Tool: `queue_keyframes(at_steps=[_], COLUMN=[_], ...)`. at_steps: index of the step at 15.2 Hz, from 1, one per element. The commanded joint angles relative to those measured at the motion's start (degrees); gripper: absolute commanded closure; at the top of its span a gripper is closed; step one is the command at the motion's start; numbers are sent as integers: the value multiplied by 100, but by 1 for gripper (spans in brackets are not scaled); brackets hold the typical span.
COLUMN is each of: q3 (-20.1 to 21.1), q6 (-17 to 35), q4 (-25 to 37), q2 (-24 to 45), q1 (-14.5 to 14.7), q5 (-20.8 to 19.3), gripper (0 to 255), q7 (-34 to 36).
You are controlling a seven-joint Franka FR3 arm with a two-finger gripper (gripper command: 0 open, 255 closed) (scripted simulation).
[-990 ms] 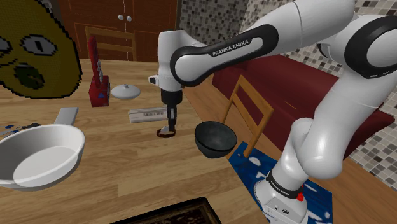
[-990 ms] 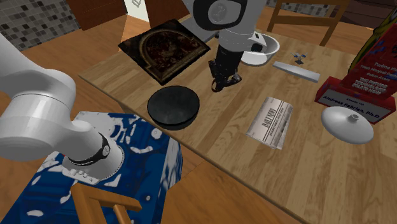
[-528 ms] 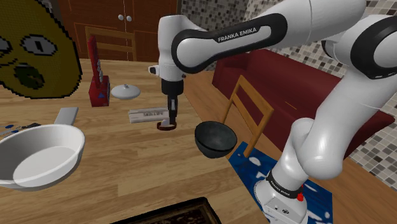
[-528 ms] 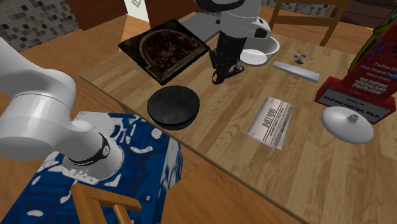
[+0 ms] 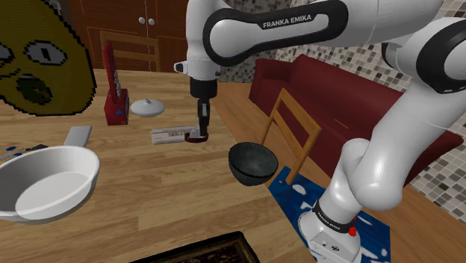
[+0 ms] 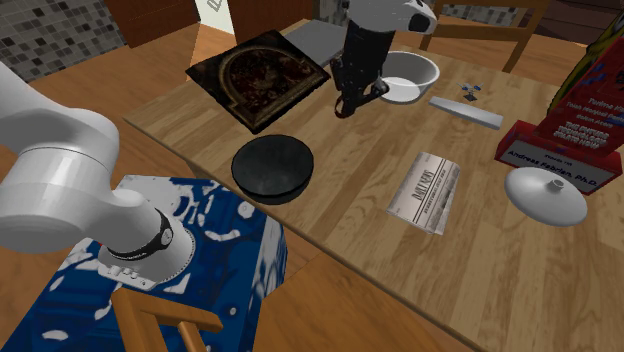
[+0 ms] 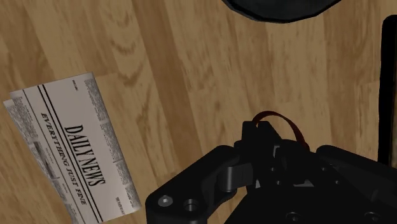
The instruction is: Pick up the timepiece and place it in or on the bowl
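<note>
Watch [image 7: 291,125]: held in the gripper [image 5: 202,137], whose jaws are closed nearly together on it, with the dark red strap looping out from between the fingers. It hangs clear of the table [image 5: 149,209], above bare wood just beside the newspaper [image 7: 70,153].

Change noted: 1 second ago the gripper was low, with the watch at the table surface. It has since risen straight up in 2 steps and the watch has come up with it. Judgement: the grasp has held, so the pick is complete and only the carry and release remain.

Surroundings: the black bowl [image 5: 252,162] stands nearer the stand, to the shoulder view's right of the gripper, close by and unobstructed. A white bowl [image 5: 45,179] sits well apart at that view's left.

Next move, as judged: a short travel toward the black bowl, then a lowering before the jaws part. Risk: the strap, gripped at 1 spot, may swing or slip in transit.
</note>
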Motion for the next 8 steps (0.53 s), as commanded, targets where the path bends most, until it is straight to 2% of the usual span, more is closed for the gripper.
queue_keyframes(at_steps=[1,5,8], q3=[-7,-11,-101], q6=[-166,-454,-465], q4=[127,383,-282], q2=[-36,-67,-736], q1=[-6,-8,-65], q5=[-2,-4,27], gripper=[255,255,255], q7=[-1,11,-152])
